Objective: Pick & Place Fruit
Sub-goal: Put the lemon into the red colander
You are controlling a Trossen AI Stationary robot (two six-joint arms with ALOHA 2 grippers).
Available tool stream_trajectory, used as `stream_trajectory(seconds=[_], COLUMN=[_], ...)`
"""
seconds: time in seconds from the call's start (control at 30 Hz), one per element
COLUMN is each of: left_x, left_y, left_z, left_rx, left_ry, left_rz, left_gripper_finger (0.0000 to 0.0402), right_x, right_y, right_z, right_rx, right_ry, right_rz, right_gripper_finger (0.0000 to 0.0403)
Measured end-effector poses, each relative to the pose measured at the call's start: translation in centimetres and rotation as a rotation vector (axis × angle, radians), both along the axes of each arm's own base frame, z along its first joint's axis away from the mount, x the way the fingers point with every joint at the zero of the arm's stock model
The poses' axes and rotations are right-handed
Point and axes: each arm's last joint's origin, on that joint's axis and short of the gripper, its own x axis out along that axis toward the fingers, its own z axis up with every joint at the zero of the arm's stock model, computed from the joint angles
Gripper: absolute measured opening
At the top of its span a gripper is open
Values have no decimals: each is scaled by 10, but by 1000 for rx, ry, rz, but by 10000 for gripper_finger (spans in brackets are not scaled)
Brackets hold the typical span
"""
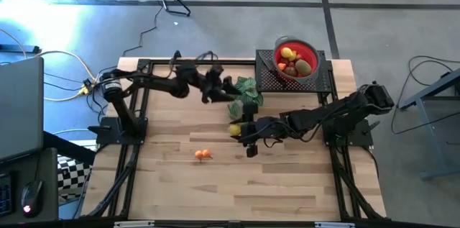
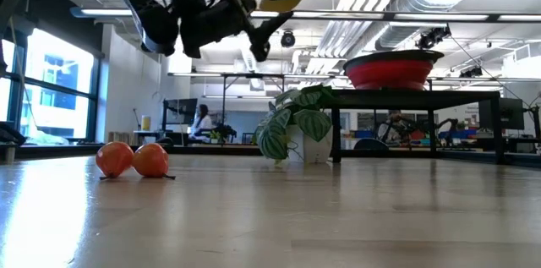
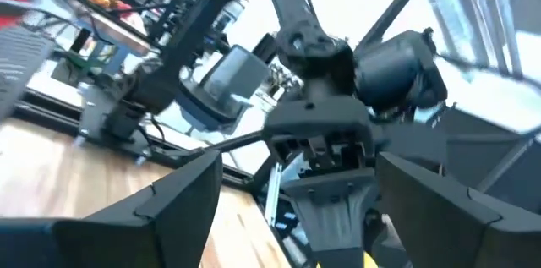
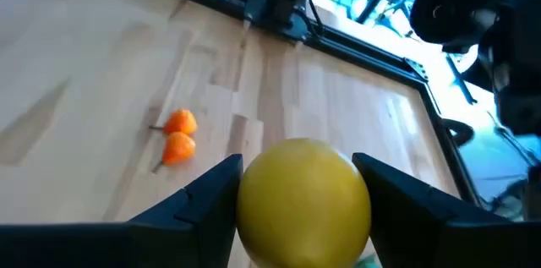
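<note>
Gripping a round yellow toy lemon (image 4: 303,199) between its two dark fingers, the right gripper (image 1: 238,130) hangs above the middle of the pale wooden desk (image 1: 287,178), raised clear of the boards. In the right wrist view the lemon fills the gap between the fingers, touching both. In the low view it shows as a yellow shape high above the desk top, close to the dark mass of the other arm.

The left gripper (image 1: 218,88) is also lifted off the desk, toward the far edge and just beside the green leafy plant sprig (image 1: 246,91). Its fingers (image 3: 161,209) stand wide apart in the left wrist view, with nothing between them, and they point toward the right arm's wrist close in front.

A pair of small orange toy fruits (image 1: 203,154) lies on the desk, the two touching each other, nearer the front edge than either gripper and a little toward the left side. In the low view they rest side by side on the boards with short dark stems.

A round red bowl with a grey rim (image 1: 295,58) sits on a black mesh stand (image 1: 269,77) at the far right corner of the desk. Inside it lie several more toy fruits (image 1: 290,61), yellow, red, orange and brown-green, heaped together. The plant sprig stands on the desk just beside the stand's near left corner.
</note>
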Motion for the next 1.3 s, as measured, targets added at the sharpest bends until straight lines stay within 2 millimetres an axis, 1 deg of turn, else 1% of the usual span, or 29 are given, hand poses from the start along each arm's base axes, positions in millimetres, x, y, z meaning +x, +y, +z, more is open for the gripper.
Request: stream_trajectory(seconds=[0.13, 0.3, 0.47, 0.53, 0.63, 0.73, 0.77, 0.87, 0.93, 1.07, 1.2, 1.3], left_x=[-11, -19, -22, -23, -25, -29, -31, -34, -38, -42, -47, -49], left_y=[20, 30, 36, 38, 42, 47, 48, 49, 47, 43, 40, 39], left_z=[3, 6, 7, 6, 7, 8, 10, 14, 20, 28, 37, 40], left_rx=[-15, 17, 20, 31, 60, 113, 130, 159, 185, 221, 246, 248], left_ry=[-1, -32, -35, -40, -55, -83, -95, -110, -125, -136, -158, -164], left_rz=[-3, -3, 17, 26, 47, 79, 88, 87, 60, 8, -6, -7], left_gripper_finger=[306, 306, 306, 306, 302, 282, 272, 239, 218, 182, 155, 142], right_x=[-7, -19, -37, -43, -59, -73, -79, -88, -97, -107, -116, -126], right_y=[-4, -20, -42, -52, -69, -86, -93, -111, -125, -149, -171, -187], right_z=[8, 26, 47, 54, 66, 75, 76, 77, 73, 71, 69, 66], right_rx=[-38, -59, -68, -69, -51, -16, 1, 59, 66, 73, 75, 87], right_ry=[-6, -32, -69, -83, -94, -117, -108, -105, -55, -27, -9, 15], right_rz=[-63, -148, -247, -294, -369, -454, -489, -593, -664, -776, -874, -960], right_gripper_finger=[196, 197, 210, 204, 196, 197, 200, 214, 214, 196, 196, 211])
